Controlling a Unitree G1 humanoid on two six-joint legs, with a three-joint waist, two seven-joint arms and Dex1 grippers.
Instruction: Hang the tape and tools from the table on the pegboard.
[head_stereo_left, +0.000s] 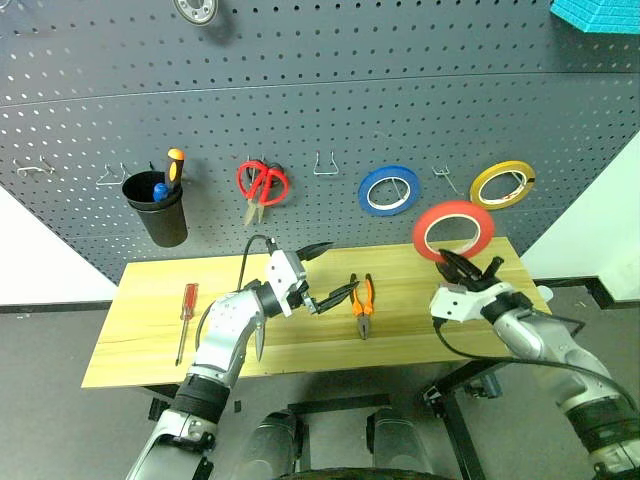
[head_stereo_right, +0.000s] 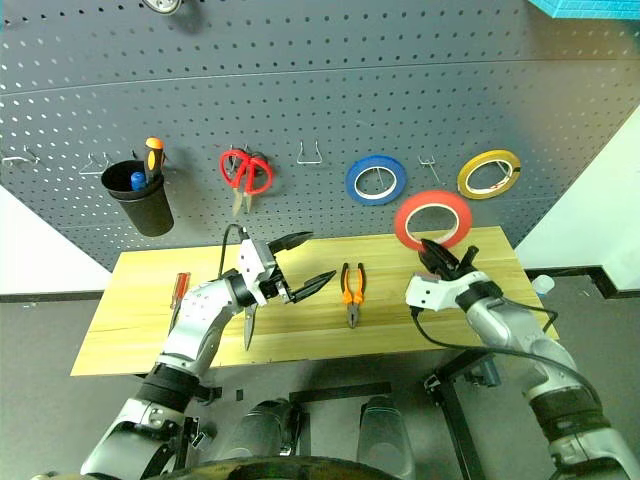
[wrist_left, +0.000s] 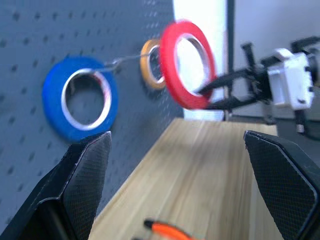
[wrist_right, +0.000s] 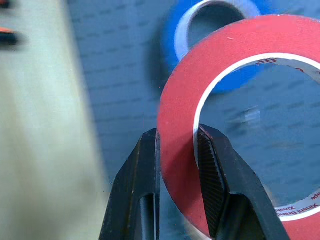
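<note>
— Holding anything, that right gripper (head_stereo_left: 468, 268)?

— Yes, its fingers (wrist_right: 212, 170) are clamped on the rim of the red tape (head_stereo_left: 452, 229), one inside the ring and one outside. The roll stands upright in the air above the table's (head_stereo_left: 140, 330) far right corner, in front of the pegboard (head_stereo_left: 330, 110), between the blue roll (head_stereo_left: 389, 189) and the yellow roll (head_stereo_left: 502, 184) hanging there.

— And the left gripper (head_stereo_left: 330, 272)?

— Spread wide and empty, raised above the middle of the table and pointing toward the tape.

— The tools?

— The pliers (head_stereo_left: 363, 303) lie flat just right of the left gripper; the red-handled screwdriver (head_stereo_left: 185, 318) lies near the table's left end. A steel blade (head_stereo_right: 247, 327) shows beside the left forearm — I cannot tell more of it.
</note>
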